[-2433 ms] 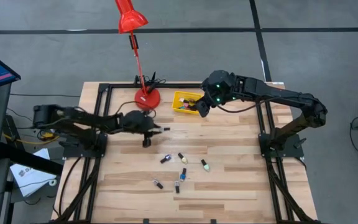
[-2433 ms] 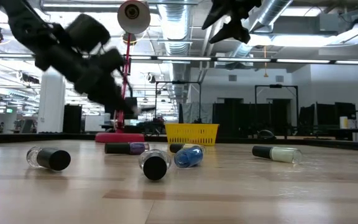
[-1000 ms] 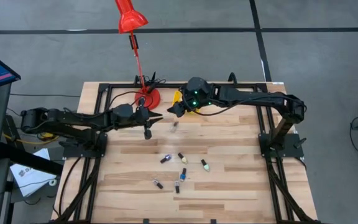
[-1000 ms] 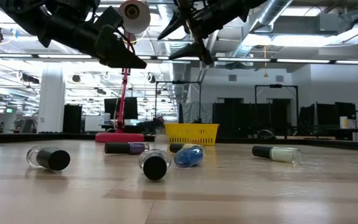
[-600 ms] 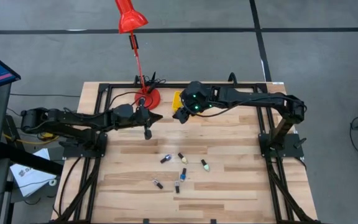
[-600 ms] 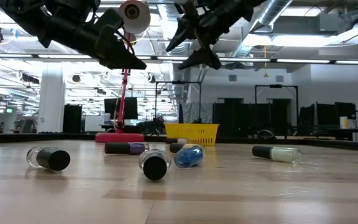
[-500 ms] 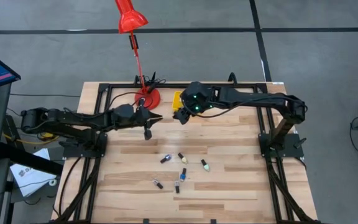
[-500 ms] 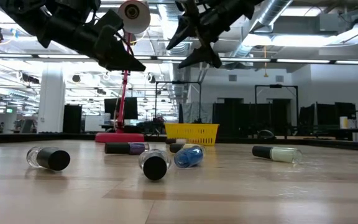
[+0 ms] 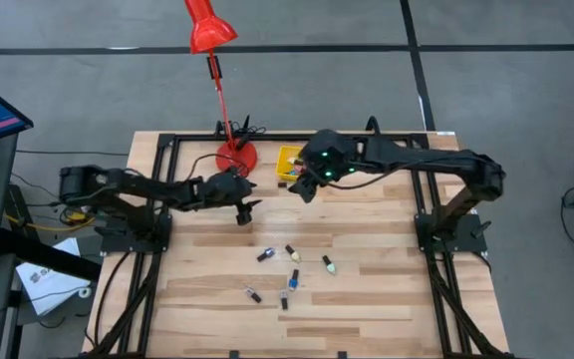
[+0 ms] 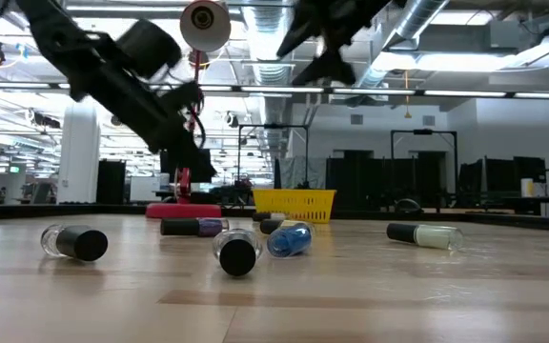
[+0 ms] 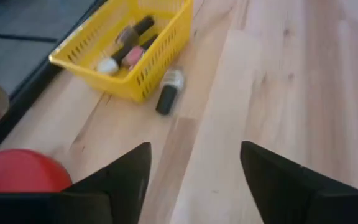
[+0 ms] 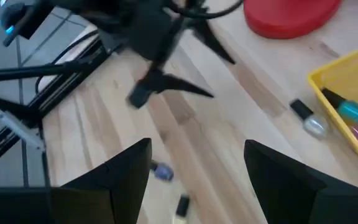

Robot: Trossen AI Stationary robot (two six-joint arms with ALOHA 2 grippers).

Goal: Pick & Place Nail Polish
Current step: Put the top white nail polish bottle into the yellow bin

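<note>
The left gripper point(image 9: 248, 207) hangs above the wood table point(image 9: 387, 269), just in front of the red lamp base point(image 9: 235, 157). Its two dark fingers point(image 11: 126, 171) stand wide apart with nothing between them and touch nothing. Ahead of those fingers, a clear nail polish bottle with a black cap point(image 11: 169, 91) lies on its side on the table, just outside the wall of the yellow bin point(image 11: 143, 74). Inside the bin lie several more bottles point(image 11: 127, 48).

The right gripper point(image 9: 307, 186) hovers beside the bin, on its near side. Its fingers point(image 12: 277, 171) are also spread wide and hold nothing. Beyond them in the right wrist view show the lone bottle by the bin and the left gripper.

Nearer the table's front, below both grippers and well apart from their fingers, six loose bottles point(image 9: 293, 270) lie scattered on their sides; among them are a blue one point(image 10: 290, 238) and a pale green one point(image 10: 425, 234).
</note>
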